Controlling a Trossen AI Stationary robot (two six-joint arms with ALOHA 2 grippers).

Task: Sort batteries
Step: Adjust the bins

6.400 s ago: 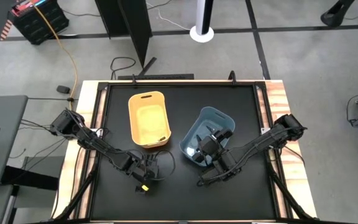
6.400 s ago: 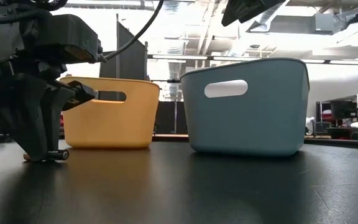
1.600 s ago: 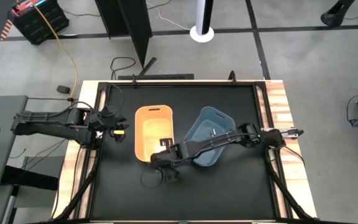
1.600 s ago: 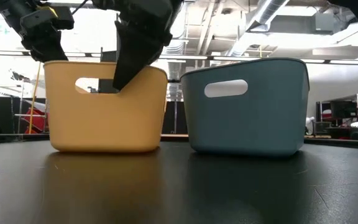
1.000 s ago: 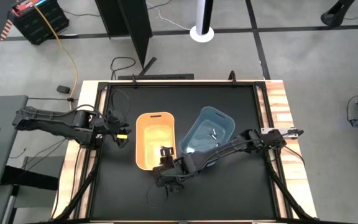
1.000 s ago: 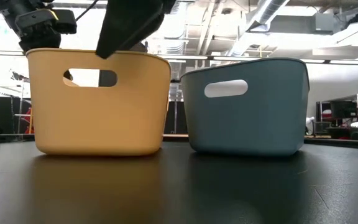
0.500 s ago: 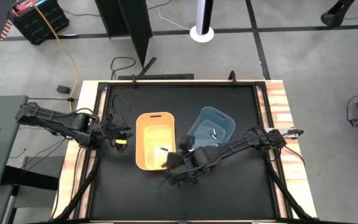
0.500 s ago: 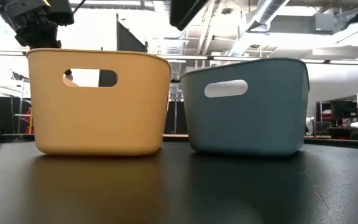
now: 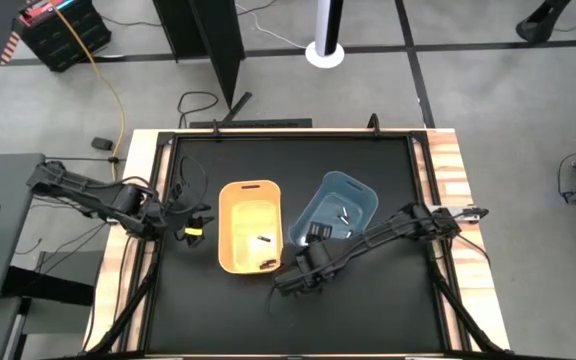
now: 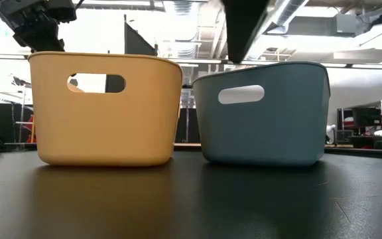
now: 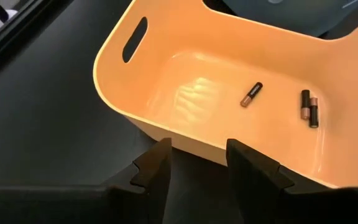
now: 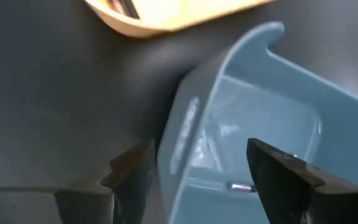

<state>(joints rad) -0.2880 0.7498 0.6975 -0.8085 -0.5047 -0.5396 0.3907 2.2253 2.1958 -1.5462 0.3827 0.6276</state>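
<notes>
- The batteries are being kept in two bins. Three dark batteries (image 11: 251,94) are lying on the floor of the yellow bin (image 9: 230,200): one alone near the middle, two side by side toward the bin's end nearest the front edge of the worktop (image 9: 368,170). At least two pale batteries (image 9: 341,211) are lying in the blue bin (image 9: 364,192).
- No loose battery is being shown on the bare worktop.
- The left tool (image 11: 197,163) is being held just outside the yellow bin, on the side facing the worktop's left edge. Its fingers are parted by a moderate gap, and nothing is being gripped.
- The right tool (image 12: 197,171) is being held near the front end of the blue bin, between the two bins. Its fingers are spread wide and nothing is being carried.
- Key relation: the dark batteries lie beyond the yellow bin's wall from the left tool, so the left arm is judged the nearer one to them; the right arm is judged nearer to the pale ones.
</notes>
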